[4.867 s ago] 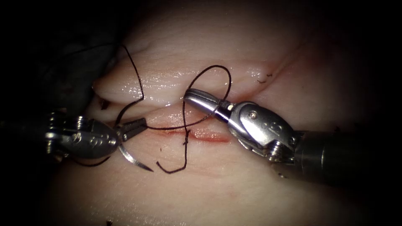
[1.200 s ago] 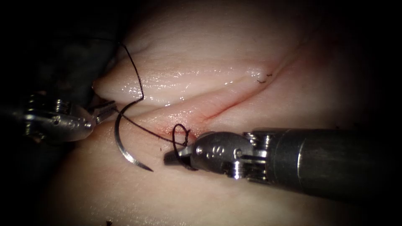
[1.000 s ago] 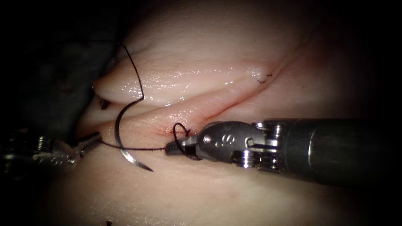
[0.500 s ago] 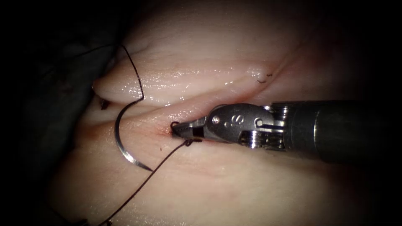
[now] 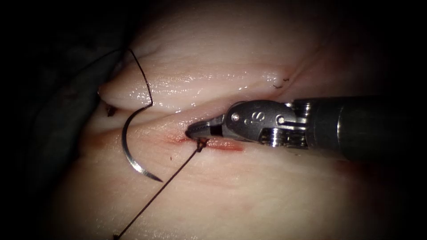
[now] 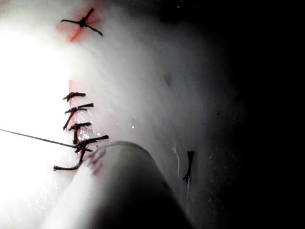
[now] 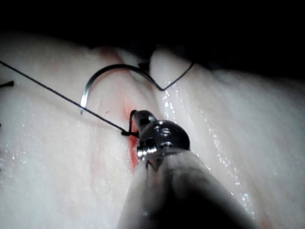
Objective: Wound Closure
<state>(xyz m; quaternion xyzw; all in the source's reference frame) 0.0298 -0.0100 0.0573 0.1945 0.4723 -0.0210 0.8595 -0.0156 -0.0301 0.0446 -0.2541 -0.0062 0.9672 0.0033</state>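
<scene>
Glistening tissue (image 5: 213, 80) bears curved steel needle (image 5: 129, 149), taut thread (image 5: 160, 189).

Pale pink tissue (image 5: 249, 191), red fluid (image 5: 224, 145), dark thread (image 5: 155, 195), silver needle (image 5: 126, 153)

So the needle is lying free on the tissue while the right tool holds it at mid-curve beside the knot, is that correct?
Not quite: the right tool holds thread at the knot, not the needle, which lies free on the tissue left of it, as the endoscope view shows.
</scene>
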